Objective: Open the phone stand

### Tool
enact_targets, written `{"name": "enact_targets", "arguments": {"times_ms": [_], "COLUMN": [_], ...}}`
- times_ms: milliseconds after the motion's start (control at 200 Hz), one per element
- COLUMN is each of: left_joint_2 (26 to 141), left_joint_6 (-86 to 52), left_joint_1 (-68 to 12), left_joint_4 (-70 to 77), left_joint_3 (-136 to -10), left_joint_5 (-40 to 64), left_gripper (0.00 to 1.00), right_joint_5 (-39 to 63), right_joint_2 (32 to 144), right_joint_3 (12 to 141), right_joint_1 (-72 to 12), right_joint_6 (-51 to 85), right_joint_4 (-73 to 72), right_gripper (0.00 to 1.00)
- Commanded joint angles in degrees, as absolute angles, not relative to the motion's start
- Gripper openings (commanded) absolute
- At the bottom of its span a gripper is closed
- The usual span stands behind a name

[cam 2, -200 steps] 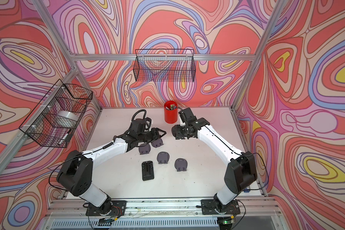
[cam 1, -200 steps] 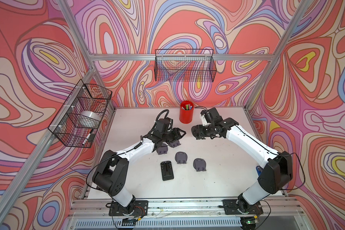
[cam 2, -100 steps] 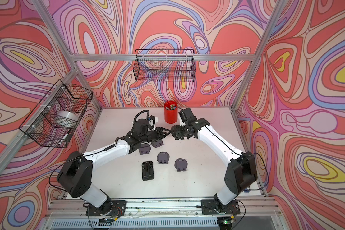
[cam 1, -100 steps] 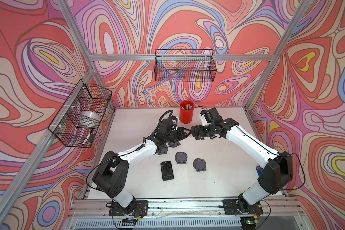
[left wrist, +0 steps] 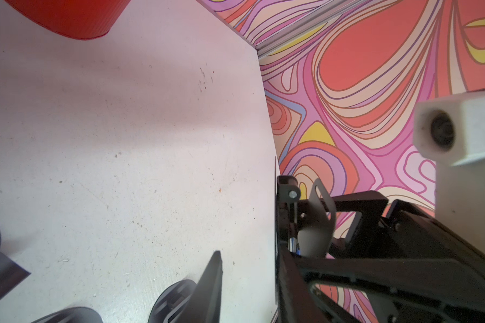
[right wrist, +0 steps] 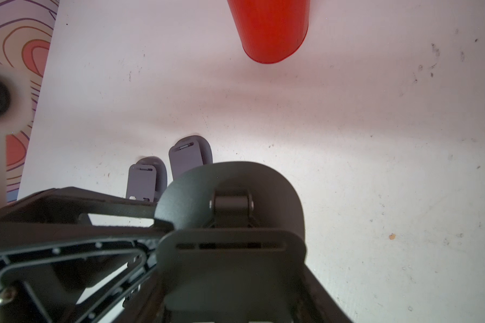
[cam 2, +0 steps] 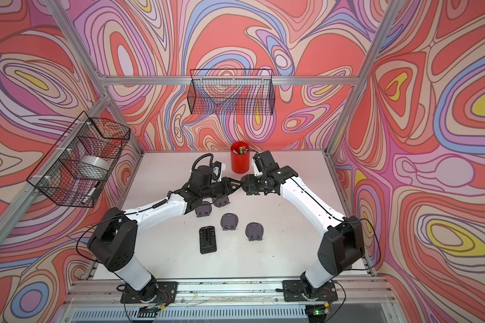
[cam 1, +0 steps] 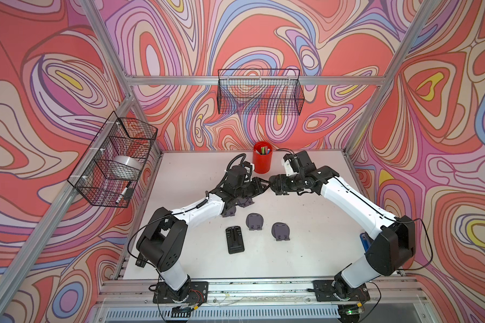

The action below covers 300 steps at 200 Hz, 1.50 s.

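Right hand grips phone stand | round end toward half-open left hand | long axis hand-to-hand

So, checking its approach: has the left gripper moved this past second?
Yes: the left gripper moved right, from left of the cup to in line with it, toward the stand in the right gripper.

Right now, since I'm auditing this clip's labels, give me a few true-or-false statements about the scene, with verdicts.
1. The right gripper holds a dark phone stand above the table. True.
2. The red cup lies tipped over. False: it stands upright, pens inside.
3. A black flat stand lies on the table, nothing touching it. True.
4. The tape roll sits in the red cup. False: it sits in the side-wall wire basket.
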State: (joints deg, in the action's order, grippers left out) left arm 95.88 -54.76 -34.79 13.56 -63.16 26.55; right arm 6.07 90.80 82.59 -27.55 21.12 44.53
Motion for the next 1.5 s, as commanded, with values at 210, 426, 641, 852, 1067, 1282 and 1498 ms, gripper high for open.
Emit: {"name": "enact_targets", "arguments": {"times_ms": [210,426,641,852,1067,1282,1498], "left_joint_2": [98.15,98.54,97.91,97.27,95.75,94.37,91.14], "left_joint_6": [-56.14,-55.04,-47.05,-33.56,-21.56,-12.39,-1.44], "left_joint_1": [-35.75,-36.21,-36.3,-37.06,-39.19,-40.98,-42.28], "left_joint_4": [16.93,17.1,10.75,1.34,-4.02,-6.06,-3.43], "left_joint_3": [-65.83,-66.49,-68.99,-72.02,-72.27,-71.02,-66.81], "left_joint_5": [28.47,28.27,26.15,21.1,13.38,5.96,-2.44], "left_gripper": [0.18,0.0,0.0,0.0,0.0,0.0,0.0], "right_joint_5": [7.47,7.84,8.7,10.86,13.86,17.48,21.05], "right_joint_2": [89.76,90.41,91.61,91.56,91.54,91.01,90.7], "right_joint_3": [82.62,83.17,84.7,84.73,85.58,86.9,89.74], "right_joint_1": [-27.57,-27.51,-27.57,-27.51,-27.52,-27.56,-27.55], "right_joint_6": [21.45,21.58,21.36,21.34,20.18,19.53,18.49], "right_joint_4": [42.89,43.44,45.96,47.09,50.3,52.22,56.48], "right_gripper": [0.16,0.15,0.13,0.11,0.11,0.11,0.1]}}
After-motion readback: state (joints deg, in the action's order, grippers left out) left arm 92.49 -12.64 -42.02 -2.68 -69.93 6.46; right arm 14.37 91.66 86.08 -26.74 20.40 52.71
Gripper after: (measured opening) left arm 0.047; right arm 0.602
